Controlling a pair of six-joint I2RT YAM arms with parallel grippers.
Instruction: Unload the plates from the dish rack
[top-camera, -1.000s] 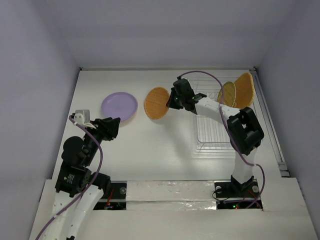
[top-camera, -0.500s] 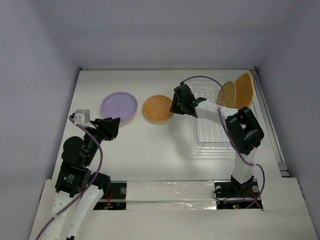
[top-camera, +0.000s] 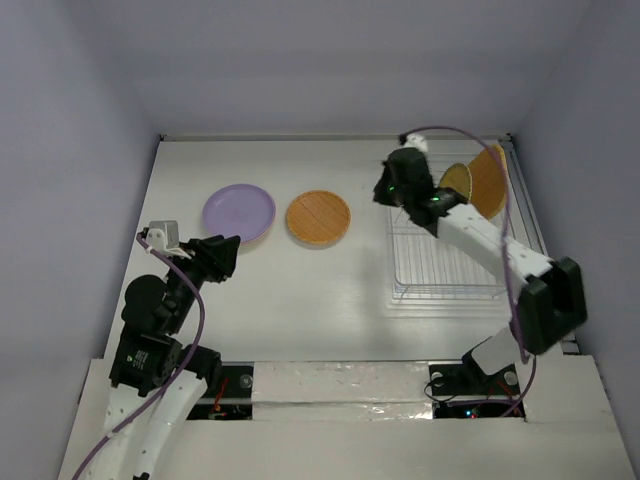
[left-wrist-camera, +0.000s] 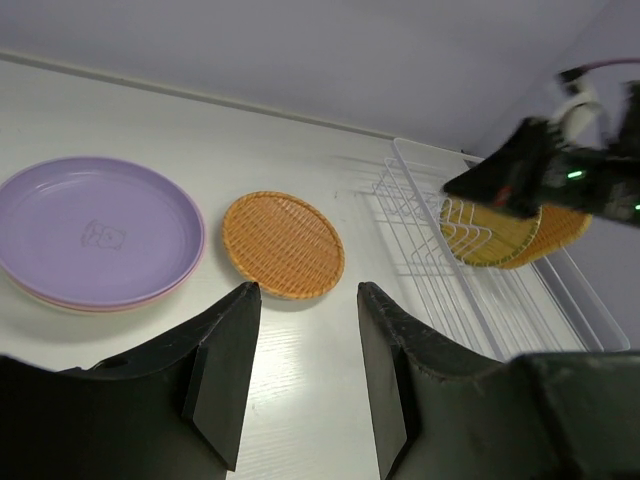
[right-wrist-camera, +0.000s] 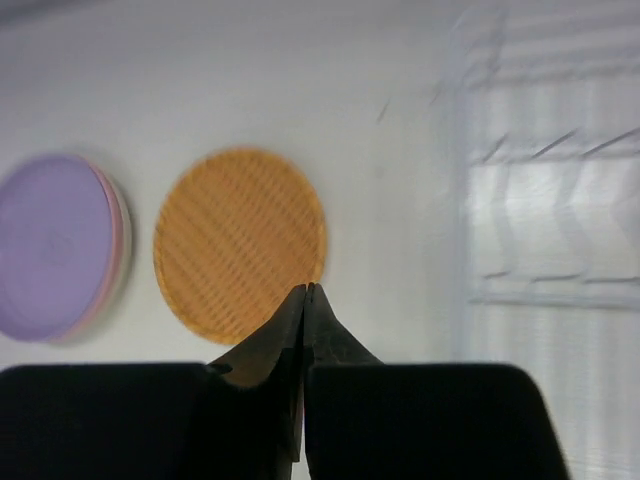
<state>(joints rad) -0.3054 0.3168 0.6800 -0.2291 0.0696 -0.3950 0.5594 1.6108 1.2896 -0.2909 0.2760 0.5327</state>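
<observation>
The dish rack stands at the right with two orange-brown plates upright at its far end, a smaller one and a larger one. Another orange-brown woven plate lies flat on the table, beside a lavender plate stacked on a pink one. My right gripper hovers at the rack's far left corner, shut and empty; its wrist view shows the tips pressed together above the woven plate. My left gripper hangs open and empty near the lavender plate.
The rack has bare wire slots along its near part. A white wall encloses the table on three sides. The right arm reaches over the rack's far end. Bare table lies between the plates and the arms' bases.
The right gripper let go of the orange-brown woven plate, which now lies flat on the table, then drew back right toward the rack and shut. The left arm stayed still.
</observation>
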